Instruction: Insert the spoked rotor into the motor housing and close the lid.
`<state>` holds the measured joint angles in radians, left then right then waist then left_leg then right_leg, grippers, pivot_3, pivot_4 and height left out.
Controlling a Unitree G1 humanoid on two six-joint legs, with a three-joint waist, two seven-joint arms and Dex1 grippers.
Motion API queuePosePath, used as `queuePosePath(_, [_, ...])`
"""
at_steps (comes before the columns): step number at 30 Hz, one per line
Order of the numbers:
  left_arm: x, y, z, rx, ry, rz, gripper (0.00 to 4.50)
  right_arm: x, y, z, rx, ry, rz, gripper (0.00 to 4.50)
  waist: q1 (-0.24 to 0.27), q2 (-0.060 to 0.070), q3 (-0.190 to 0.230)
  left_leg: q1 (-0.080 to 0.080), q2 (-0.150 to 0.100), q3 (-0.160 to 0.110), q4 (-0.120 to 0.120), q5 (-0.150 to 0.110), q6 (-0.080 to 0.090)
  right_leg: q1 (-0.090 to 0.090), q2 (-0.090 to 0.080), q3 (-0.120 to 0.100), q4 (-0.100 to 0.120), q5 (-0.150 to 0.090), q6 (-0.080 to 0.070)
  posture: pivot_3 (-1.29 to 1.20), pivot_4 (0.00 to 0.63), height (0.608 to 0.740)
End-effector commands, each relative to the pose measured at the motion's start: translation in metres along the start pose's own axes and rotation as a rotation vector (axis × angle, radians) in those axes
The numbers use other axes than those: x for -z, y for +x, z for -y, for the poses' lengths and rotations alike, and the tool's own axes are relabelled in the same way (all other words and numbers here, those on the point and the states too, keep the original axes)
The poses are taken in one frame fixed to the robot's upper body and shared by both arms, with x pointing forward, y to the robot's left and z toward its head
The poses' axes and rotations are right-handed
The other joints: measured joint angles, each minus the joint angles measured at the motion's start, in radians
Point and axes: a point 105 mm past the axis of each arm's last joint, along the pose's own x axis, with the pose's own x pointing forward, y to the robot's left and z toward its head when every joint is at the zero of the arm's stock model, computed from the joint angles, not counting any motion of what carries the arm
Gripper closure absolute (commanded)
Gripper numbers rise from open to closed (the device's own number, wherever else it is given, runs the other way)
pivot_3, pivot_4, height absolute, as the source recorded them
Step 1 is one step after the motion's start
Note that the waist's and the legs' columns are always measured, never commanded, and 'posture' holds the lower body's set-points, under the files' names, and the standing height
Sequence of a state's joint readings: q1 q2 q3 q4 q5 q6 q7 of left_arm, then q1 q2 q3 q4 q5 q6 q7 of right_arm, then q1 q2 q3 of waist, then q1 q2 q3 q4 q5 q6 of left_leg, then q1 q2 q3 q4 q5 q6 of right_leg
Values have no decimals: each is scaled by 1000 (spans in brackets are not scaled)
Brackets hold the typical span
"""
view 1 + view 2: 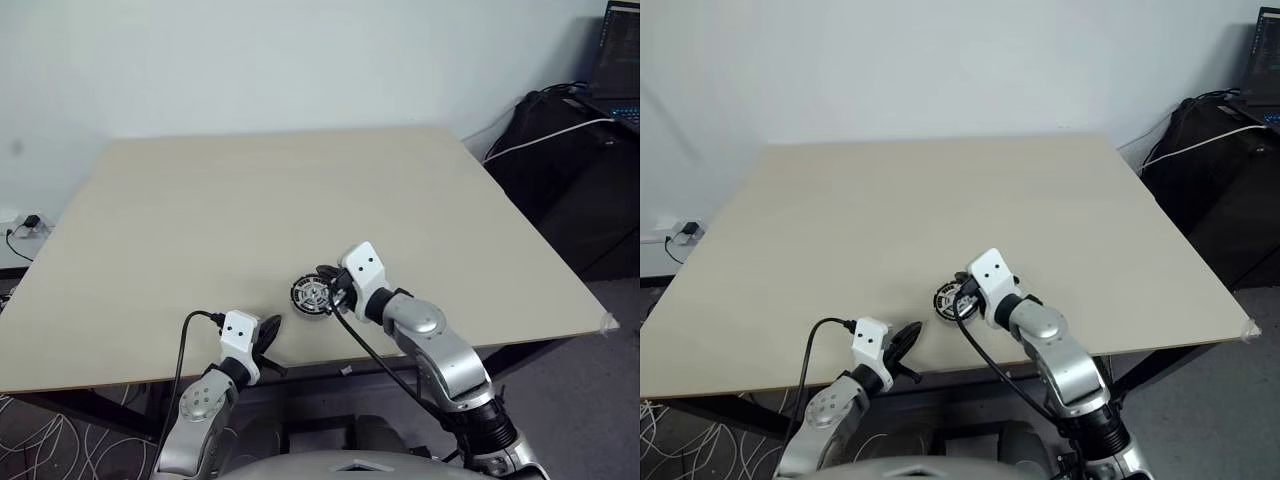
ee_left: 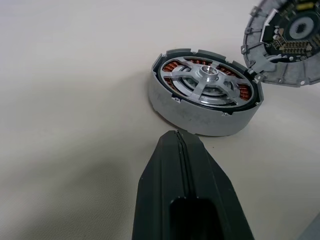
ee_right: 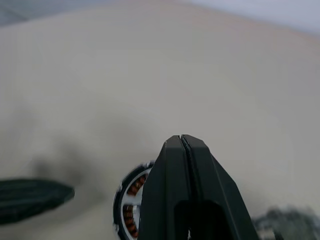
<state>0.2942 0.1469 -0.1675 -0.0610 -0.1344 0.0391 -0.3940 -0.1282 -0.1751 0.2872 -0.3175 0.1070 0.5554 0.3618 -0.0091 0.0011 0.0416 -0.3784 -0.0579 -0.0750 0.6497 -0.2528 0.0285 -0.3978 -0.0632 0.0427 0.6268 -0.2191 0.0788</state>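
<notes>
The motor housing (image 2: 192,116) sits on the tan table (image 1: 250,200) near its front edge, copper windings showing inside its grey wall. The spoked rotor (image 2: 209,80) lies inside it, hub up. The lid (image 2: 282,42) stands tilted at the housing's edge, with its inner face and circuit parts showing. My right gripper (image 1: 329,281) is shut, hovering just right of and over the housing (image 1: 311,295); I cannot tell whether it touches the lid. My left gripper (image 1: 271,331) is shut with nothing in it, short of the housing at the front edge.
A black cable (image 1: 185,345) loops from my left wrist over the table's front edge. Black bags (image 1: 570,170) with a white cable and a laptop screen (image 1: 620,50) stand off the table at the right. A wall socket (image 1: 25,225) is at the left.
</notes>
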Motion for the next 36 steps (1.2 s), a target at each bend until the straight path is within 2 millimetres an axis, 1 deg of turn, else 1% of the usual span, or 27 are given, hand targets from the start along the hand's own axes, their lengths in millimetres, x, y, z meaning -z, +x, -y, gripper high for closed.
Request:
queuePosePath(1, [-16, 1, 1, 6, 19, 57, 4500, -30, -9, 30, 195, 25, 172, 4460, 0, 0, 0, 0, 0, 0, 0, 0, 0, 0, 0, 0, 0, 0, 0, 0, 0, 740])
queuePosePath(3, [-15, 1, 1, 7, 16, 54, 4500, -32, -22, 55, 335, 20, 194, 4460, 2, 0, 0, 0, 0, 0, 0, 0, 0, 0, 0, 0, 0, 0, 0, 0, 0, 740])
queuePosePath(4, [-15, 1, 1, 8, 15, 52, 4500, -31, -26, 61, 371, 16, 194, 4460, 3, 0, 0, 0, -1, 0, 0, 0, 0, 0, -1, 0, 0, 0, 1, 0, 0, 740])
queuePosePath(5, [-14, 1, 1, 10, 15, 51, 4500, -25, -32, 68, 402, -1, 157, 4460, 3, 0, 0, 0, -1, 0, 0, 0, 0, 0, -1, 0, 0, 0, 1, 0, 0, 740])
queuePosePath(8, [-14, 2, 2, 16, 18, 49, 4500, -3, -46, 74, 396, -85, 12, 4460, 3, 1, -1, 0, -2, 0, 0, 0, 0, 0, -1, 0, 0, 0, 0, 0, 0, 740])
queuePosePath(11, [-14, 2, 2, 18, 19, 48, 4500, 13, -54, 67, 326, -135, -99, 4460, -1, 4, -2, 0, -1, 0, 0, 0, 1, 0, 0, 0, 0, 0, -1, 0, 0, 740])
queuePosePath(14, [-14, 2, 2, 22, 19, 46, 4500, 24, -59, 49, 204, -104, -168, 4460, -2, 6, -4, 1, 0, 0, 0, 1, 2, 0, 1, 0, 1, -1, -1, 0, 0, 740])
queuePosePath(17, [-14, 2, 2, 22, 18, 44, 4500, 21, -57, 38, 143, -78, -158, 4460, -2, 6, -3, 1, 0, 0, 0, 1, 2, 1, 1, 0, 1, -1, -1, 0, 0, 740])
queuePosePath(20, [-14, 2, 2, 19, 18, 44, 4500, 16, -51, 20, 34, -43, -136, 4460, -1, 5, -3, 1, 0, 0, 1, 0, 0, 2, 0, 0, 1, 0, 0, 0, 0, 740])
queuePosePath(22, [-14, 2, 1, 15, 17, 45, 4500, 11, -46, 12, -5, -25, -115, 4460, -1, 5, -3, 1, 0, 0, 2, 0, 0, 2, 0, 0, 0, 0, 1, 0, 0, 740])
queuePosePath(28, [-15, 2, -1, 1, 18, 48, 4500, 3, -31, 4, -39, -10, -84, 4460, -1, 5, -3, 1, 0, 0, 1, 0, 0, 1, 0, 0, 0, 0, 1, 0, 0, 740])
queuePosePath(36, [-17, 3, -2, -6, 23, 57, 4500, -3, -22, 7, -33, -23, -61, 4460, -1, 5, -3, 1, 0, 0, 1, 0, 0, 1, 0, 0, 0, 0, 1, 0, 0, 740])
